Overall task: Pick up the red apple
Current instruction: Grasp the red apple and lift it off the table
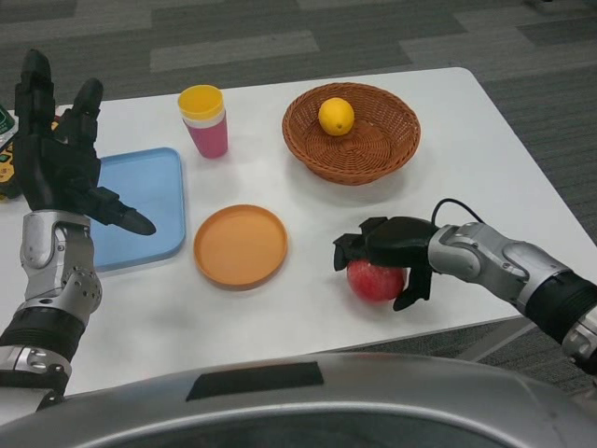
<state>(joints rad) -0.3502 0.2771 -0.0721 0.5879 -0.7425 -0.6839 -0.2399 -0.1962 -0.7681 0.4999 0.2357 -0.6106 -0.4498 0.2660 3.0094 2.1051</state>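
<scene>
Red apple (pixel 373 281) sits on the white table (pixel 485 149), near the table's front edge and to the right of the orange plate (pixel 241 245), which serves as the landmark for everything else. The right hand (pixel 390 250) lies over the top of the apple, its black fingers (pixel 413 285) curled down around the fruit on both sides so that the apple shows beneath the palm; the fingers appear to touch it, though whether the apple is lifted clear of the table cannot be told. The right silver forearm (pixel 494 261) reaches in from the right of the plate. Behind the plate and to its right stands a woven brown basket (pixel 392 154) with a yellow lemon (pixel 336 116) lying inside it. Directly behind the plate, a little to the left, stand stacked cups (pixel 204 121), a yellow one nested in a pink one. Just left of the plate lies a blue tray (pixel 154 187). The left hand (pixel 61 154) is raised over the tray's left side, fingers spread wide apart and holding nothing, with the left forearm (pixel 51 280) below it.
</scene>
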